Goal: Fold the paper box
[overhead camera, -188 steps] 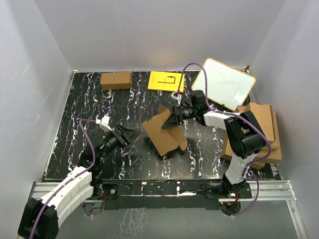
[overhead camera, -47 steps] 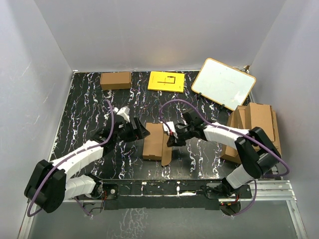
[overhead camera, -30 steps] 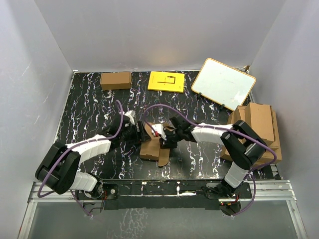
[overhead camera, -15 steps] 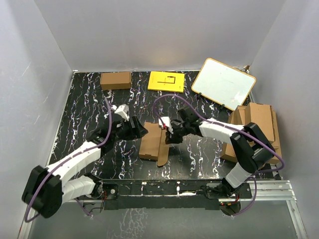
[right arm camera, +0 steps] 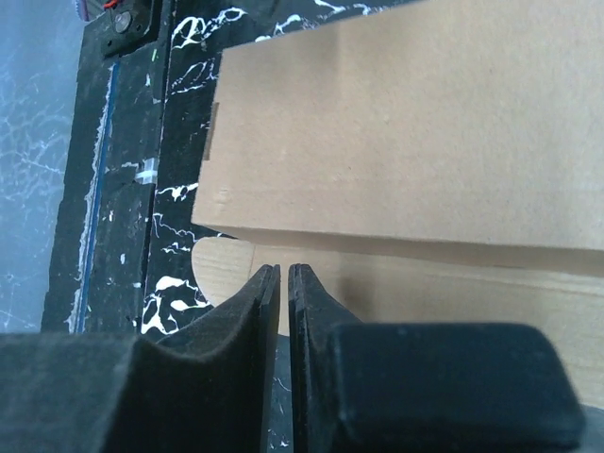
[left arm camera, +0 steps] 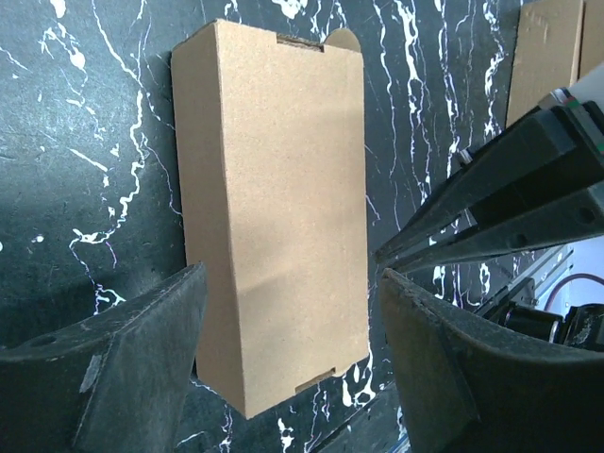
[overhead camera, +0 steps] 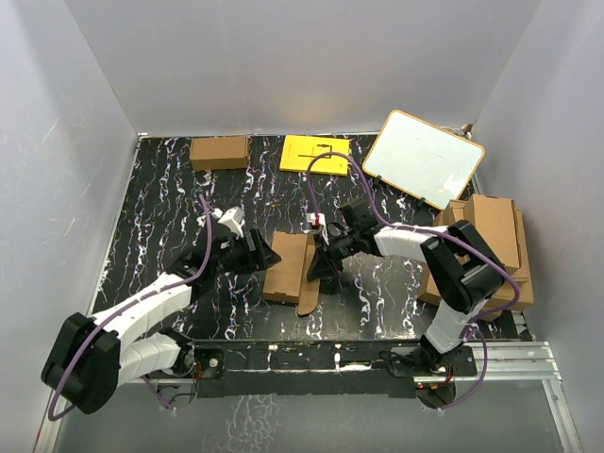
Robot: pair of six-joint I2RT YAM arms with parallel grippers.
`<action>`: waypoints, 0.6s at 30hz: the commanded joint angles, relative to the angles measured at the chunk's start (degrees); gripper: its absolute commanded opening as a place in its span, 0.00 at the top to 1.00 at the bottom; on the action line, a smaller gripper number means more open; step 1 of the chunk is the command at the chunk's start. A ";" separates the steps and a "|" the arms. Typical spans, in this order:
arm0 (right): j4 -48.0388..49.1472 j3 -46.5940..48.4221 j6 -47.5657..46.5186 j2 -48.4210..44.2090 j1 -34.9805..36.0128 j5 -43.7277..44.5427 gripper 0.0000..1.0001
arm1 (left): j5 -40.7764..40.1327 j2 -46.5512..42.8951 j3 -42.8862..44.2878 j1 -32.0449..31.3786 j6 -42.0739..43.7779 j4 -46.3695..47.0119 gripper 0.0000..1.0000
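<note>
The paper box (overhead camera: 288, 267) lies flat on the black, white-veined bench (overhead camera: 151, 208), near the middle and toward the front edge, its long side running away from the arm bases. From the left wrist view the paper box (left arm camera: 274, 208) shows one plain broad face with a crease down its left side and small tuck notches at both ends. A narrow flap (overhead camera: 308, 291) sticks out along its right side. The left end effector (overhead camera: 260, 253) sits at the box's left edge with its fingers spread wide; in its own camera the left end effector (left arm camera: 291, 283) straddles the near end of the carton, one finger on each side, and whether either touches cannot be told. The right end effector (overhead camera: 321, 264) is at the box's right edge, its fingers pressed almost together with only a sliver between them; from its wrist the right end effector (right arm camera: 283, 274) points at the pale round-cornered flap (right arm camera: 226, 260) under the box's upper panel (right arm camera: 406, 132), and a pinch cannot be confirmed. Along the far edge lie a smaller brown carton (overhead camera: 219, 152), a yellow sheet (overhead camera: 314, 154) and a whiteboard (overhead camera: 423, 159); a pile of cardboard boxes (overhead camera: 486, 245) sits at the right.
</note>
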 commanded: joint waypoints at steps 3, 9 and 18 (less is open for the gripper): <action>6.01 0.55 7.09 4.44 -0.40 -1.63 0.88 | 2.82 3.58 0.13 0.23 0.01 2.68 0.30; 11.09 0.41 13.61 7.98 -0.38 -1.95 0.90 | 4.04 8.05 0.21 0.20 -0.44 4.29 0.31; 9.08 3.02 13.32 8.65 -1.79 0.32 0.89 | 2.15 8.80 0.32 0.22 0.42 3.73 0.32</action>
